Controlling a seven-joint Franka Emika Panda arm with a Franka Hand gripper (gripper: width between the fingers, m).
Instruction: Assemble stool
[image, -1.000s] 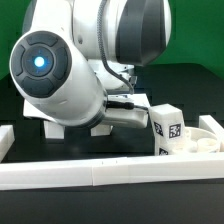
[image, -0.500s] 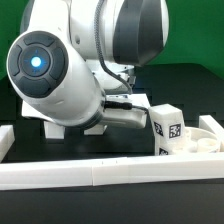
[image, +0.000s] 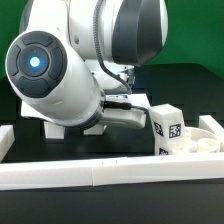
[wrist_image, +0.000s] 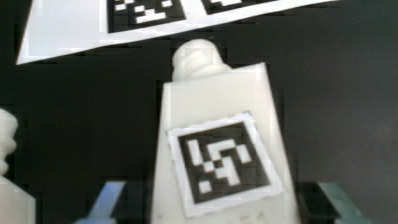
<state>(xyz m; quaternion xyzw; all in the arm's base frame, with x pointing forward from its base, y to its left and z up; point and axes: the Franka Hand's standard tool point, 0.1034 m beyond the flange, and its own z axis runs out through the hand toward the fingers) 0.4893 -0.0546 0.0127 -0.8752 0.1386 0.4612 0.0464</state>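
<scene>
In the wrist view a white leg block (wrist_image: 217, 150) lies on the black table, its square tag facing up and its ribbed tip pointing at the marker board (wrist_image: 160, 20). My gripper (wrist_image: 222, 203) straddles that block's near end, one finger (wrist_image: 111, 200) on each side, shut on it. The edge of a second leg (wrist_image: 9, 145) shows beside it. In the exterior view the arm hides the fingers. A tagged leg block (image: 166, 126) stands just past the hand, against the round white seat (image: 200, 140). It is not the held one.
Long white border rails run along the front (image: 110, 172) and the exterior view's left (image: 5, 140). The arm's big white joint (image: 50, 75) fills most of the exterior view and hides the table behind it.
</scene>
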